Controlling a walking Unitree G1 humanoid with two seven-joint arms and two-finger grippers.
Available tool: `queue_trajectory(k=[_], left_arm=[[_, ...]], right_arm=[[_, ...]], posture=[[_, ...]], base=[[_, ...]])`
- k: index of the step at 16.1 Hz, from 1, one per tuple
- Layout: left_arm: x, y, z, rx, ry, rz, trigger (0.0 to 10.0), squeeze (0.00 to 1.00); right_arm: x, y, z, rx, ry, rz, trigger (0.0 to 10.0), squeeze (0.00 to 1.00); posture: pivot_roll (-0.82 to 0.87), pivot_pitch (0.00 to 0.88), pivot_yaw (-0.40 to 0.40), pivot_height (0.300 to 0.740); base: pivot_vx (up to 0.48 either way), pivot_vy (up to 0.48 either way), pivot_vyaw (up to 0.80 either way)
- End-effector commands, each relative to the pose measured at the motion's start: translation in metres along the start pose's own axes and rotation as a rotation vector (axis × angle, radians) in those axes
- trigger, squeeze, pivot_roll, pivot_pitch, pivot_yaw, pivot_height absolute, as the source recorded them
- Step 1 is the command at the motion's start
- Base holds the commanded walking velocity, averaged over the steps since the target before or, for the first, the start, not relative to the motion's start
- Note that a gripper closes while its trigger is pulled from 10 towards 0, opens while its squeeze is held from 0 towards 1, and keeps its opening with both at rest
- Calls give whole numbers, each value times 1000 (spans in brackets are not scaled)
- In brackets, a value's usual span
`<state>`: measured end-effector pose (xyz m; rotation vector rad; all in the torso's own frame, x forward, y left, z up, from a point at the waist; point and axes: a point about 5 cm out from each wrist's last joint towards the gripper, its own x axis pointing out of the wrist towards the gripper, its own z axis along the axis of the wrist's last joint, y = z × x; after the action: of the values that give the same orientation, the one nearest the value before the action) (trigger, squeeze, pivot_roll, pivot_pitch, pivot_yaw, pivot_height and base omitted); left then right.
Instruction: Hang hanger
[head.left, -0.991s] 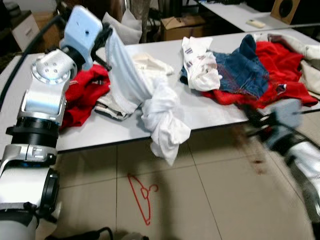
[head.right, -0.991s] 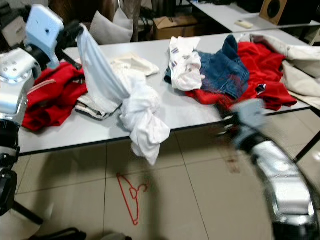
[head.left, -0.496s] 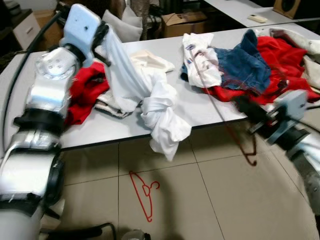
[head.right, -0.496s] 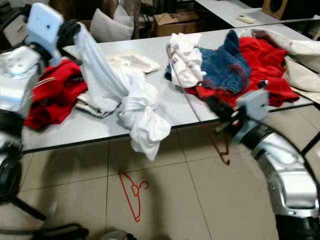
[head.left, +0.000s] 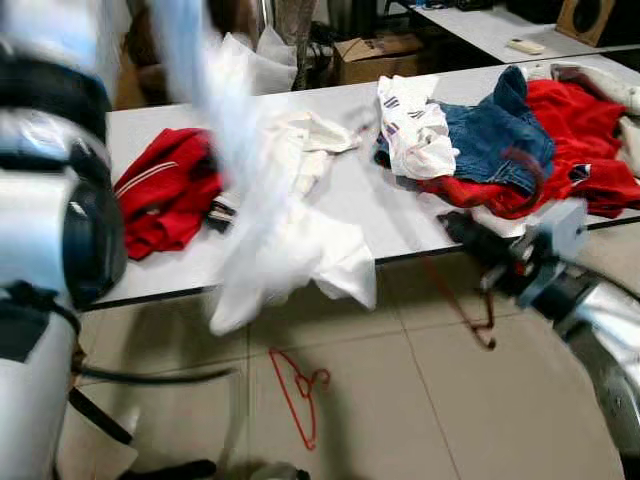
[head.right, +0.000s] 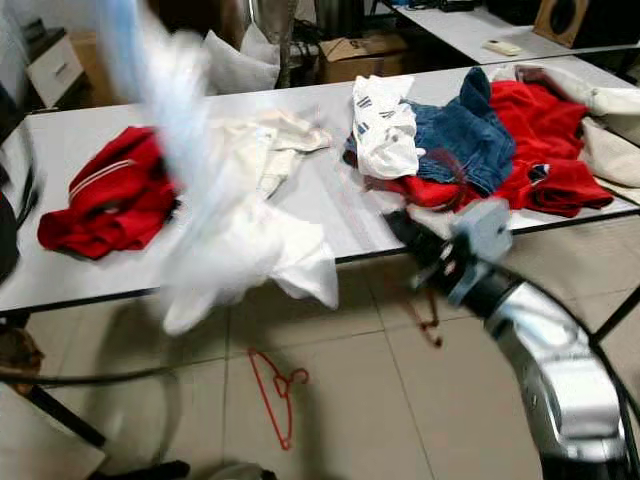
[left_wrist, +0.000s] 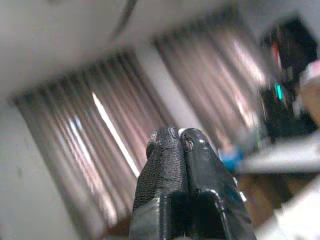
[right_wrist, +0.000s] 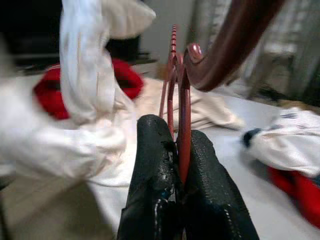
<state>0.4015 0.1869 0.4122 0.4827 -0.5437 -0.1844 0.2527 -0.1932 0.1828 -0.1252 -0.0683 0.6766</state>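
A dark red hanger (right_wrist: 225, 45) is pinched in my right gripper (right_wrist: 177, 131), which is shut on its wire. In the eye views that gripper (head.left: 468, 234) hovers just off the table's front edge, and the hanger (head.left: 484, 330) dangles below it toward the floor. A white garment (head.left: 285, 250) streams, blurred, from the top left down over the table edge. My left arm (head.left: 45, 200) is raised beside it. In the left wrist view the left gripper (left_wrist: 176, 137) has its fingertips pressed together.
The grey table (head.left: 365, 205) carries a red garment (head.left: 165, 190), a cream one (head.left: 310, 135), a white striped shirt (head.left: 415, 125), jeans (head.left: 495, 130) and more red cloth (head.left: 575, 150). A second red hanger (head.left: 300, 395) lies on the tiled floor, and a black cable (head.left: 150, 376) hangs from my left arm.
My left arm has swung up, dragging the white garment higher and off the table. The right gripper with its hanger has moved left along the table edge. The camera has shifted.
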Motion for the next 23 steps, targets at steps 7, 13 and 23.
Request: queue_trajectory(k=[7,13,23], left_arm=[[-7,-14,-30,43,97,-52,0,0],[-9,-14,-32,38,92,-50,0,0],[5,-9,17,-342,-130,-230,0,0]], right_arm=[[5,26,3,34,5,141,10000,0],[7,26,0,29,25,130,10000,0],[11,35,1,43,17,203,10000,0]], posture=[[-127,0,72,710],[-120,0,65,710],[-109,0,67,710]], base=[[0,0,0],[0,0,0],[0,0,0]])
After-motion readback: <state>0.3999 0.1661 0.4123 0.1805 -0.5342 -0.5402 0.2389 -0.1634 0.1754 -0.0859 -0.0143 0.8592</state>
